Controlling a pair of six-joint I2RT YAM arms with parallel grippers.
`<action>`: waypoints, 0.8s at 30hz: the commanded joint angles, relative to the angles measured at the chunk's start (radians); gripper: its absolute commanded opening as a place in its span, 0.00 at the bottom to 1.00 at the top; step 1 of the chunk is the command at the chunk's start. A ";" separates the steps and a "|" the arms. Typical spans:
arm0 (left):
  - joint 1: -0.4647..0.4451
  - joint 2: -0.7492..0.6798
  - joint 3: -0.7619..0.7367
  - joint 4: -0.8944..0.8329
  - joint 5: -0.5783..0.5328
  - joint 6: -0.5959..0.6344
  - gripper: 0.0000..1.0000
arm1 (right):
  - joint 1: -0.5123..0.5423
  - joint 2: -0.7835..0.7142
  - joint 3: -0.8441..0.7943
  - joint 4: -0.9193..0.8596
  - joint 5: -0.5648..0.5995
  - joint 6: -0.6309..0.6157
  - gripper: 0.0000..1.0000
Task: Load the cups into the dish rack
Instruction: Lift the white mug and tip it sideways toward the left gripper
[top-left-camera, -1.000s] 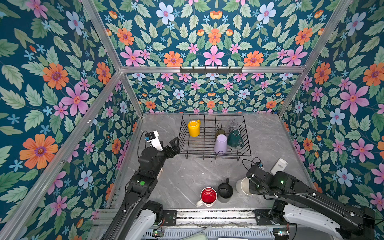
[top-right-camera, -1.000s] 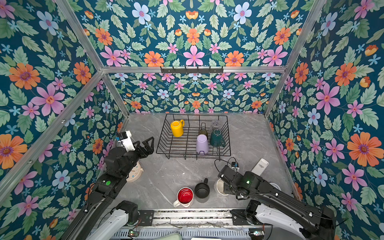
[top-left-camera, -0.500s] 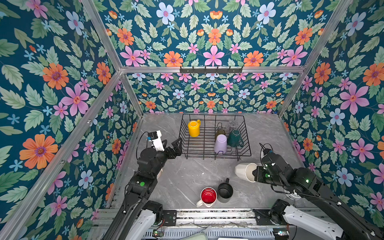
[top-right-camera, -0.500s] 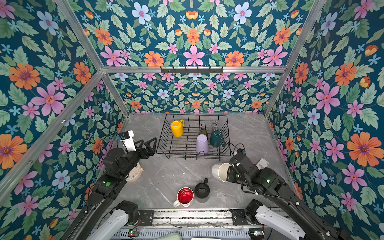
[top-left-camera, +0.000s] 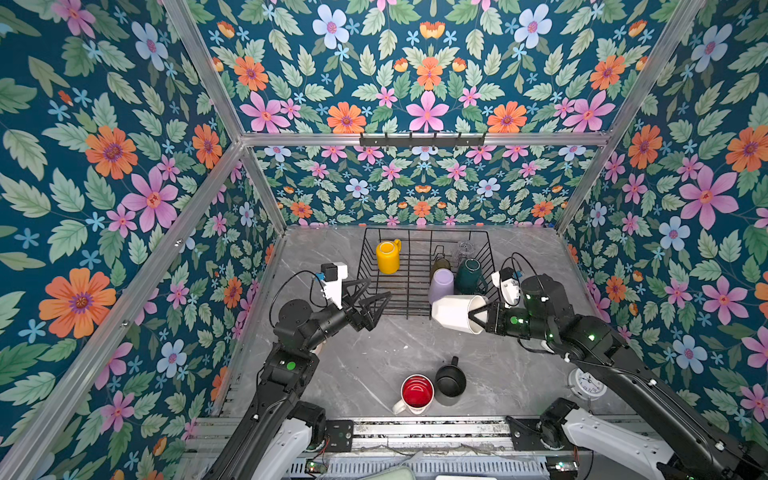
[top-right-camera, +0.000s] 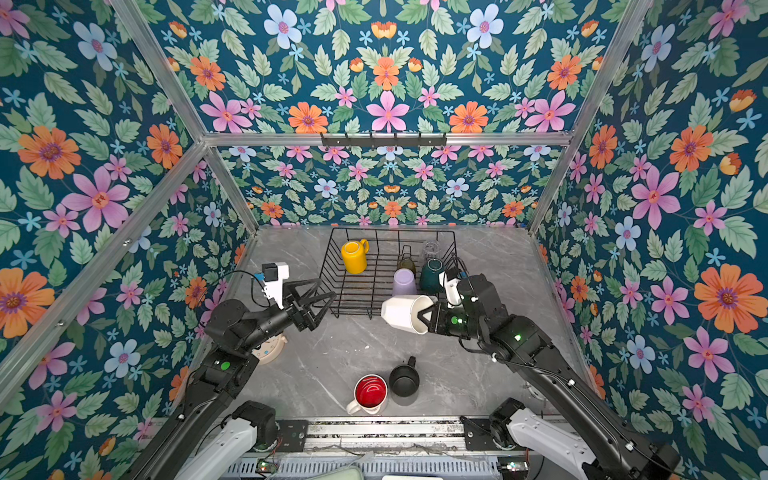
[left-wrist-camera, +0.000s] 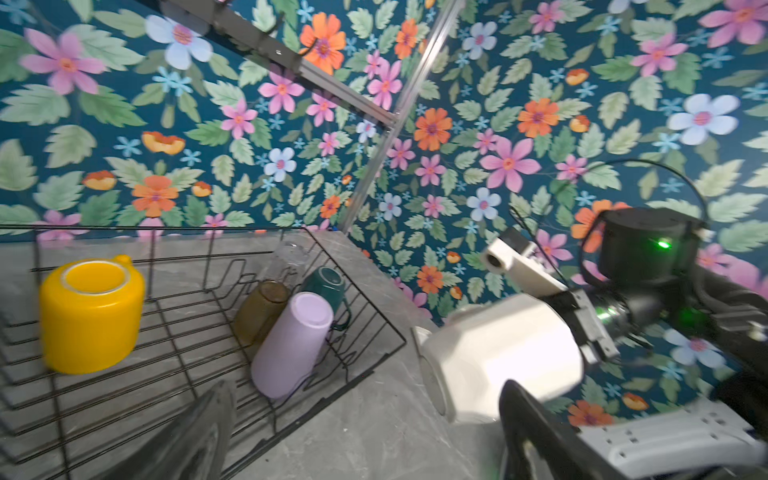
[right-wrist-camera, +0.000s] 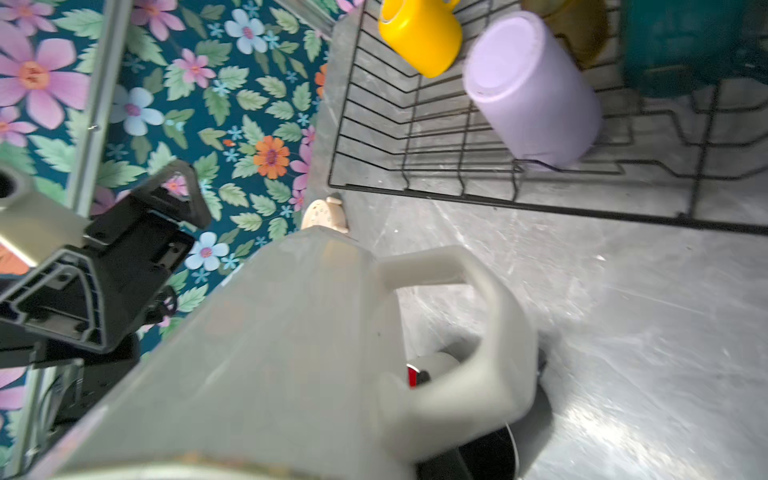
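Note:
My right gripper (top-left-camera: 478, 318) is shut on the rim of the cream mug (top-left-camera: 455, 313) (right-wrist-camera: 270, 353). It holds the mug on its side in the air, just off the front right corner of the dish rack (top-left-camera: 409, 286) (top-right-camera: 365, 291). In the rack are a yellow mug (top-left-camera: 387, 257), a lilac tumbler (top-left-camera: 441, 284), an olive tumbler (top-left-camera: 440, 264), a dark green mug (top-left-camera: 467, 276) and a clear glass (top-left-camera: 465, 249). A white red-lined mug (top-left-camera: 417, 392) and a black mug (top-left-camera: 450, 380) stand near the table's front edge. My left gripper (top-left-camera: 379, 289) (left-wrist-camera: 365, 415) hangs open and empty at the rack's front left corner.
A small white clock (top-left-camera: 587, 384) lies under my right arm near the right wall. A cream clock (top-right-camera: 270, 349) sits by the left wall beneath my left arm. Floral walls close in three sides of the grey marble table (top-left-camera: 374, 353).
The right arm has raised the cream mug from the table's front right and carried it back to the rack's front right corner, tipped on its side. The left gripper has edged slightly rightward.

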 joint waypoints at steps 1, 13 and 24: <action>0.000 0.009 -0.010 0.171 0.168 -0.062 1.00 | 0.000 0.026 0.023 0.229 -0.128 -0.060 0.00; 0.000 0.013 -0.015 0.209 0.273 -0.090 1.00 | 0.000 0.074 0.057 0.383 -0.284 -0.413 0.00; 0.000 0.021 -0.016 0.238 0.309 -0.117 1.00 | 0.046 0.112 0.127 0.280 -0.283 -0.580 0.00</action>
